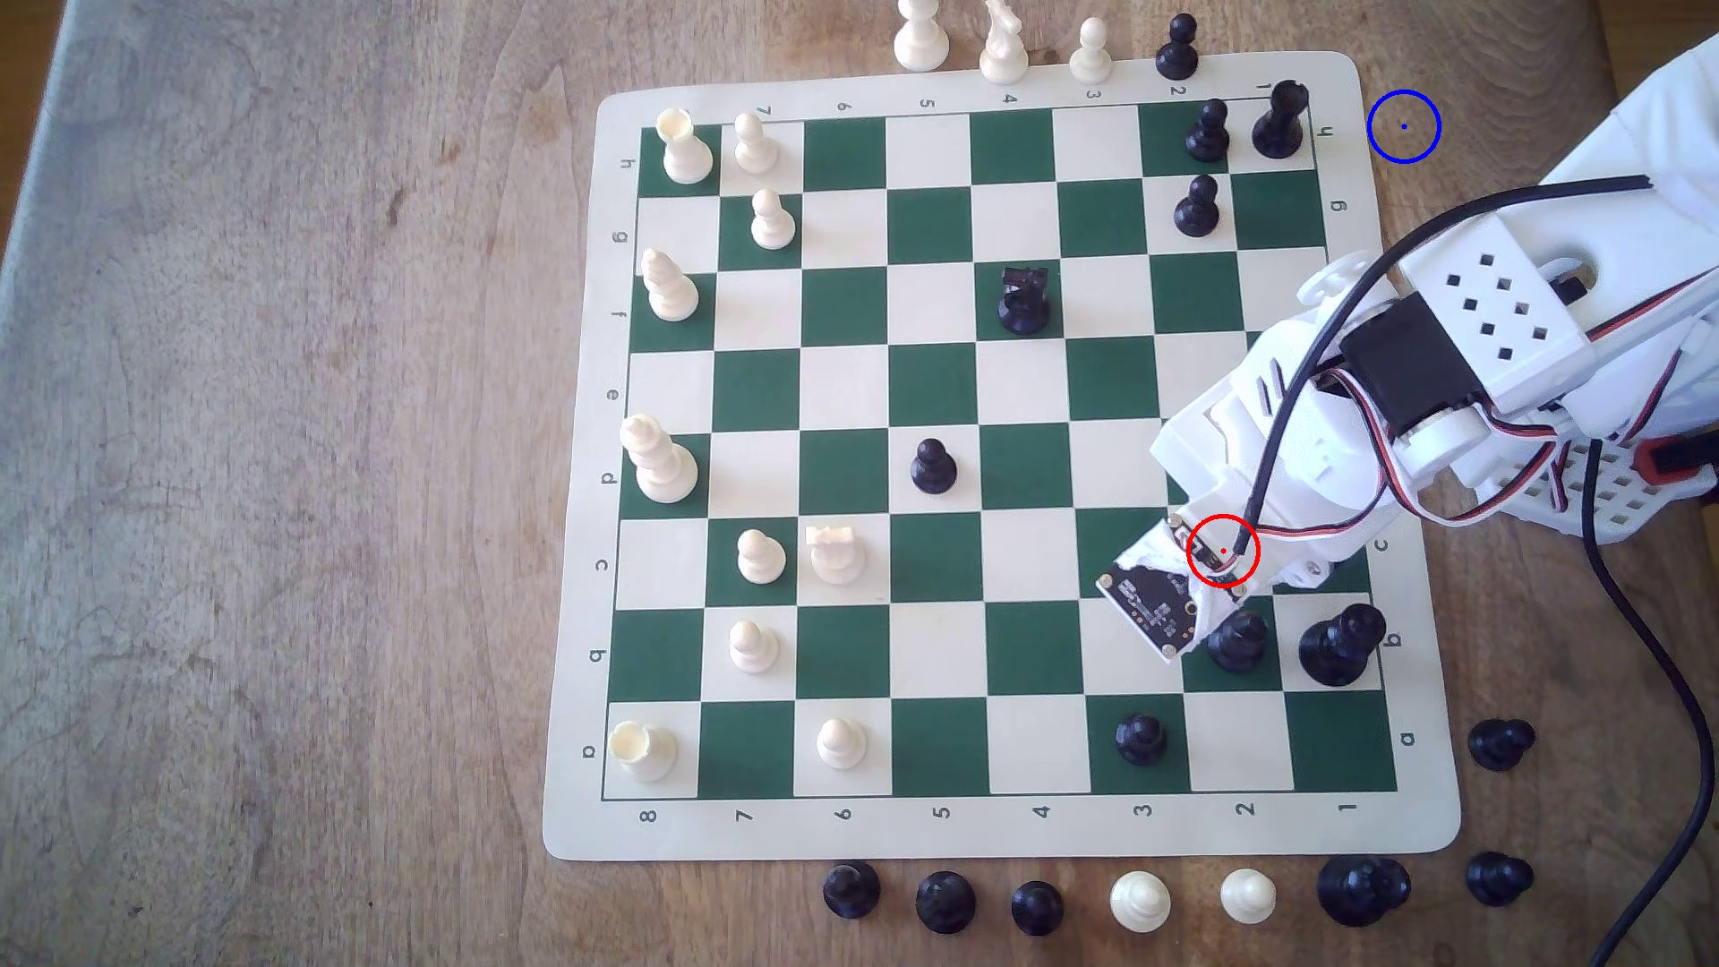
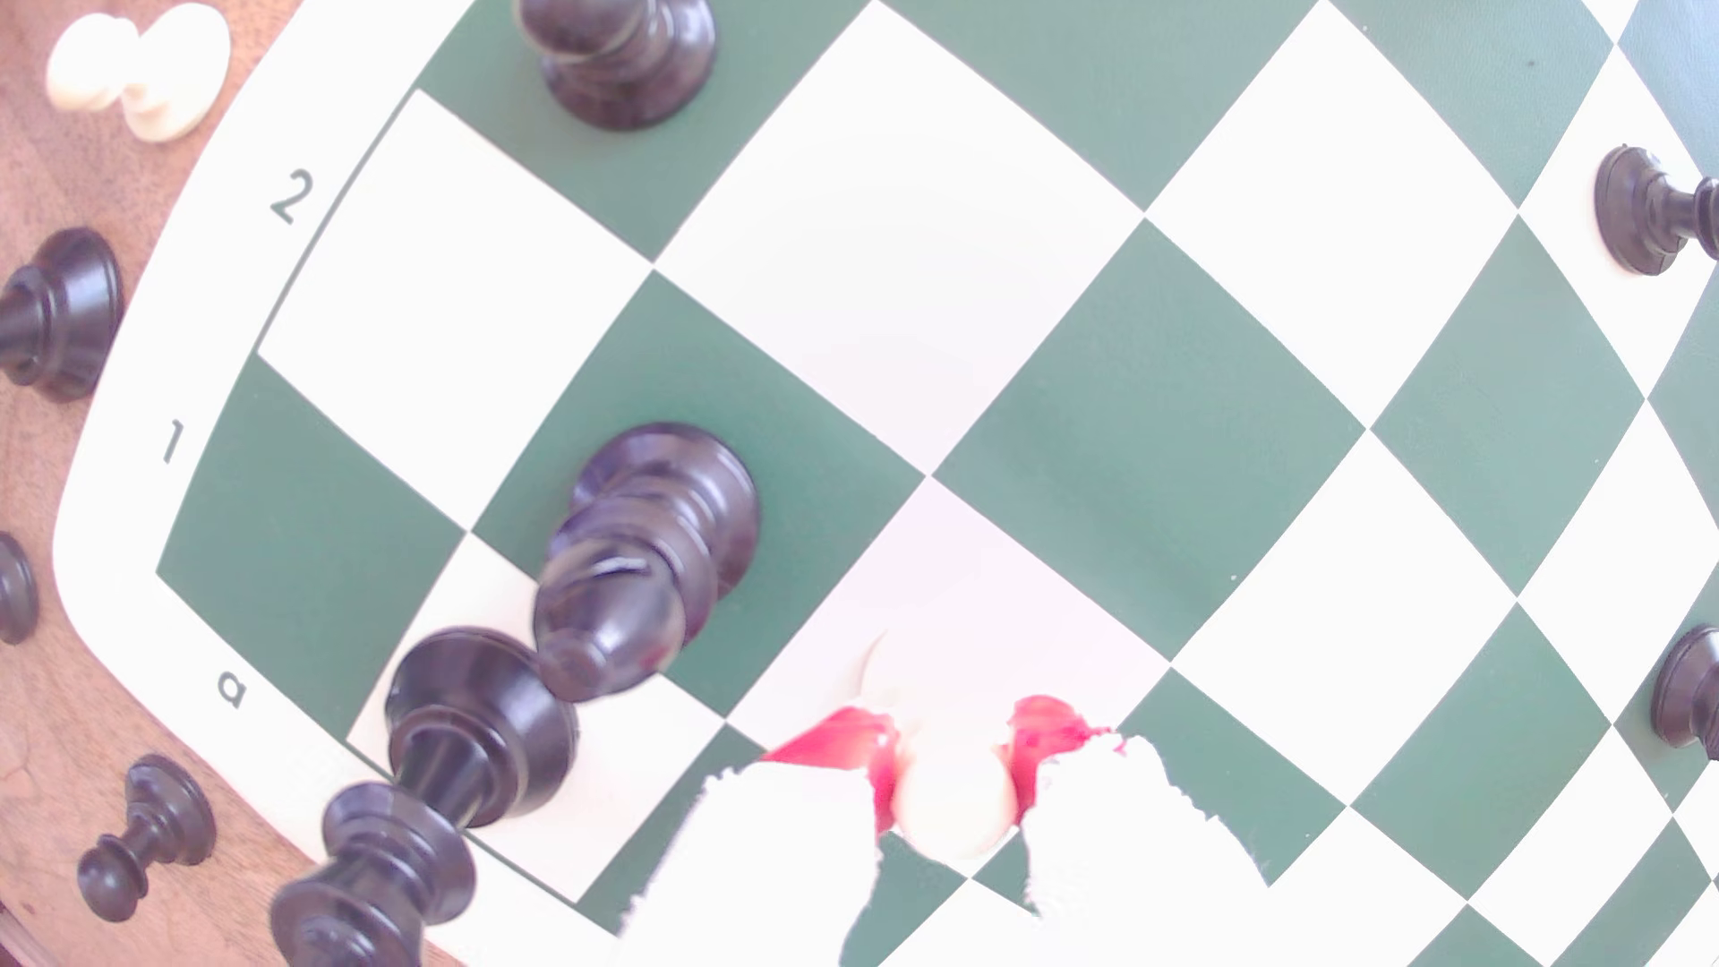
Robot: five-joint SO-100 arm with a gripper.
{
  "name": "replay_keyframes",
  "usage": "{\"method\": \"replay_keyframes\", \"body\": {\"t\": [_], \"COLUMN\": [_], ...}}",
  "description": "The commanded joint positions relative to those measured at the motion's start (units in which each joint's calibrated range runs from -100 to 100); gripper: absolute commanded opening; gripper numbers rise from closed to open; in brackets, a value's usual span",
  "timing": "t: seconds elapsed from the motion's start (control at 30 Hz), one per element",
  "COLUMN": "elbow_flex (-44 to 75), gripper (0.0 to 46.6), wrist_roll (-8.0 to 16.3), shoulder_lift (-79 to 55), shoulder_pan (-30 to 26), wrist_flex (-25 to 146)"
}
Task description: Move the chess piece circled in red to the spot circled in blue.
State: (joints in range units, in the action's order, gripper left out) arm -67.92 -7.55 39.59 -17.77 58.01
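In the wrist view the cream-white pawn [image 2: 953,801] stands on a white square close to the board's a/1 corner. Its ball head sits between the red pads of my gripper [image 2: 949,748], and the white-wrapped fingers [image 2: 1107,837] press against it from both sides, so the gripper is shut on it. In the exterior view my arm [image 1: 1302,418] reaches over the board's right side, and its wrist covers the pawn under the red circle [image 1: 1223,550]. The blue-ringed spot [image 1: 1404,126] is bare wood beyond the board's far right corner, well away from the arm's tip.
A black bishop [image 2: 651,558] and a taller black piece [image 2: 474,735] stand close beside the gripper. Two black pieces [image 1: 1279,121] stand on the board corner next to the blue ring. Captured pieces [image 1: 1139,900] line the table along the board edges. A black cable [image 1: 1665,669] trails at the right.
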Motion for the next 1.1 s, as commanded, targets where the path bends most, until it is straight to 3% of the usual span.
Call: {"method": "replay_keyframes", "body": {"t": [0.0,0.27,0.37,0.57,0.6,0.63,0.7,0.77,0.9,1.07], "elbow_flex": [5.4,16.6,20.3,33.6,35.8,41.5,46.7,45.6,43.0,39.4], "gripper": [0.4,0.4,0.4,0.3,0.3,0.3,0.3,0.3,0.3,0.3], "wrist_roll": [0.0,1.8,3.1,6.8,7.9,10.9,12.3,12.2,12.6,15.7], "shoulder_lift": [0.3,0.1,0.2,-3.3,-3.9,-5.9,-8.4,-6.4,-3.0,1.5], "shoulder_pan": [-0.2,1.9,5.7,18.8,20.5,24.1,28.2,33.8,39.3,50.4], "wrist_flex": [1.9,10.9,12.1,21.8,24.2,30.7,37.0,37.7,37.2,34.0]}}
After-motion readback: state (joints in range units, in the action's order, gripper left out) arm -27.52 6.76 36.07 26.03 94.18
